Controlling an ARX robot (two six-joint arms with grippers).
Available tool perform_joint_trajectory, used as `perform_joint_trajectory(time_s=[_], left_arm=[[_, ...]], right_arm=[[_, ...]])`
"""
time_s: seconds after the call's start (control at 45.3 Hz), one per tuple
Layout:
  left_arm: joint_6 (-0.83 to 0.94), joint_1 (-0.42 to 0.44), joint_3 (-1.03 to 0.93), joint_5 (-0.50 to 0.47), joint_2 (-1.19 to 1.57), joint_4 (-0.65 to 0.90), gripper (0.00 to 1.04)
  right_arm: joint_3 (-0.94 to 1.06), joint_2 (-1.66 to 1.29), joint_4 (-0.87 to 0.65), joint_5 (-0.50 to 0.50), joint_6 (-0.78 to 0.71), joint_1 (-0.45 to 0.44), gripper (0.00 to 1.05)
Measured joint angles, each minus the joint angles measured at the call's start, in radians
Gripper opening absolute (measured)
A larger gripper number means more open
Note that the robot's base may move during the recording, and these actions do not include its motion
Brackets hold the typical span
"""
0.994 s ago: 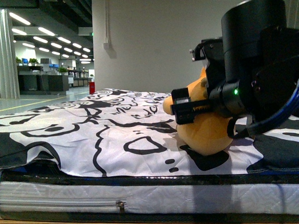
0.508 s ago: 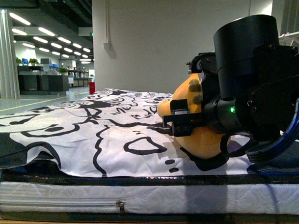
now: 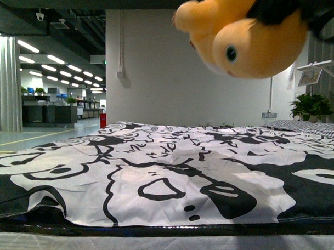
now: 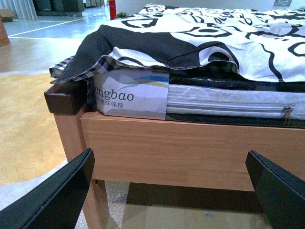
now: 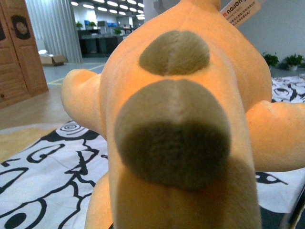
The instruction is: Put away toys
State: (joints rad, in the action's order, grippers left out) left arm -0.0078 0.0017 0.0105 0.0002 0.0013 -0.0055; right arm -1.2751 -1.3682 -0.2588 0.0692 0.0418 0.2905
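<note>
Toy: our plush toy point(image 3: 247, 37) hangs high over the right side of the bed point(image 4: 190, 143), well clear of the black-and-white cover point(image 3: 154, 168).
Right tool: the right tool point(image 3: 278, 11) is clenched on the toy's body, we judge, with its fingers largely hidden.
Left tool: the left tool point(image 4: 169, 153) is released, fingers wide apart, low before the bed's wooden front edge, near its corner post.
Handling: we judge it light, soft and squashy, not fragile. Plush gives, so a shallow pinch may slip.
Best hold: deep around the thick body, not a limb or the tag point(image 5: 240, 10).
</note>
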Motion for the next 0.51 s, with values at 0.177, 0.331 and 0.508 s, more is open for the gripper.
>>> perform_joint_trajectory(time_s=[0.177, 0.331, 0.508], left_arm=[[0.000, 0.000, 0.000, 0.000, 0.000, 0.000, 0.99], [0.000, 0.000, 0.000, 0.000, 0.000, 0.000, 0.98], [0.000, 0.000, 0.000, 0.000, 0.000, 0.000, 0.99]], right_arm=[[0.136, 0.179, -0.002, -0.138, 0.005, -0.081, 0.09], [0.383, 0.426, -0.024, -0.330, 0.050, -0.248, 0.08], [0.583, 0.626, -0.029, -0.476, 0.113, -0.396, 0.08]])
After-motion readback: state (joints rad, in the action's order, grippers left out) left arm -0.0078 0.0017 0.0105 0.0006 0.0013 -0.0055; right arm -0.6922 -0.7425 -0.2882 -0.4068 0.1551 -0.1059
